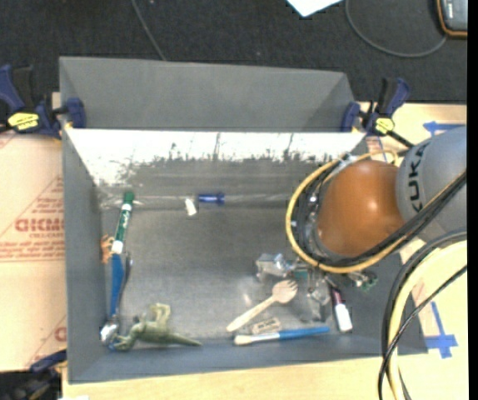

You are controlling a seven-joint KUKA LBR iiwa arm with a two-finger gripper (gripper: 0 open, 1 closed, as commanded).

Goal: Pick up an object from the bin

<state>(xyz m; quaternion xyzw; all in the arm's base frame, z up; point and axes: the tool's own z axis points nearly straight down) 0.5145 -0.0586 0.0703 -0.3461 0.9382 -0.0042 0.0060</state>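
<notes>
Where the grey bin's floor [197, 257] holds a wooden spoon [264, 307], the gripper [304, 277] hangs (opening: cannot tell).

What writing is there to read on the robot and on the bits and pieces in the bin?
"KUK": large dark letters on the grey arm; the letters after them cannot be made out.
White and blue stick, front right: dark marks, too small to read.
Green and white marker, left side: any print is too small to read.
</notes>
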